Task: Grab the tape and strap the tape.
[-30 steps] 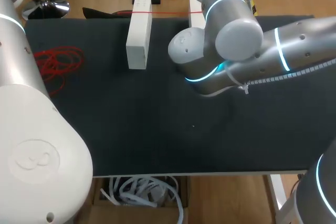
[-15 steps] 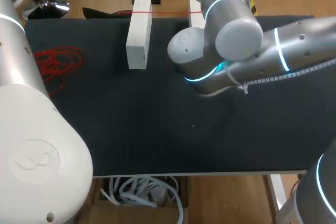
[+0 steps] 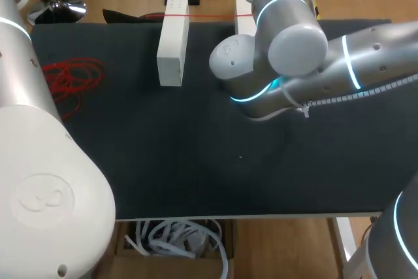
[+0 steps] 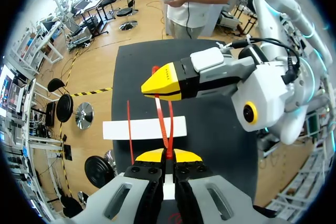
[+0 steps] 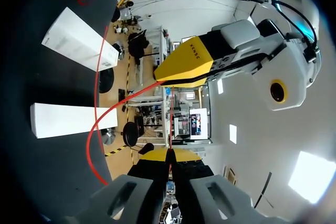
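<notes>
In the left wrist view my left gripper (image 4: 168,156) is shut on a thin red tape (image 4: 166,128), which runs straight ahead to my right gripper (image 4: 164,83) just in front of it. The right wrist view mirrors this: my right gripper (image 5: 170,154) is shut on the red tape (image 5: 119,104), with the left gripper's yellow fingertips (image 5: 184,66) close ahead. A loop of the tape hangs down over the two white boxes (image 5: 71,119). In the head view the tape (image 3: 209,16) stretches across both boxes (image 3: 173,44) at the table's back edge, and the grippers are out of view past the top edge.
A loose coil of red tape (image 3: 70,76) lies on the black table (image 3: 196,161) at the left. My left arm's large body (image 3: 39,181) fills the near left corner. The second white box (image 3: 243,24) is partly behind the right arm.
</notes>
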### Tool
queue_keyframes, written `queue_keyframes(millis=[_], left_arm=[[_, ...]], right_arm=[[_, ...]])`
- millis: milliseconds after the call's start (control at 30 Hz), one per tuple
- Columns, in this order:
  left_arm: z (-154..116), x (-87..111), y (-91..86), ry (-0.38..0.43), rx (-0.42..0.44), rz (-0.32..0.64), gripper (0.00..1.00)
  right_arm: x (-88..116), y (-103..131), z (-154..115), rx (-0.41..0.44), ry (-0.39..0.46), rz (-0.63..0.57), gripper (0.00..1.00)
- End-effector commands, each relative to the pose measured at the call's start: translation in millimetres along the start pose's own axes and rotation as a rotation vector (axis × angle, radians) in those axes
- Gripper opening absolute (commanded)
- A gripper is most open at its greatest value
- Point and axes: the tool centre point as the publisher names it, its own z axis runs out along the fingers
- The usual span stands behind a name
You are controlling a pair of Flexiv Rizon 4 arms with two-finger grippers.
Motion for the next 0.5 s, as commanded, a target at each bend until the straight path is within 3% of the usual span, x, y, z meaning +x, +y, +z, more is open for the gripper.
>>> queue_keyframes(millis=[33, 500], left_arm=[[-1.9, -0.7, -1.2, 0.003, -0.007, -0.001, 0.00], [-1.9, -0.7, -1.2, 0.003, -0.007, -0.001, 0.00]], right_arm=[[-2.4, 2.7, 0.9, -0.002, 0.007, -0.003, 0.00], [0.8, 3.0, -4.2, -0.013, 0.012, -0.018, 0.00]])
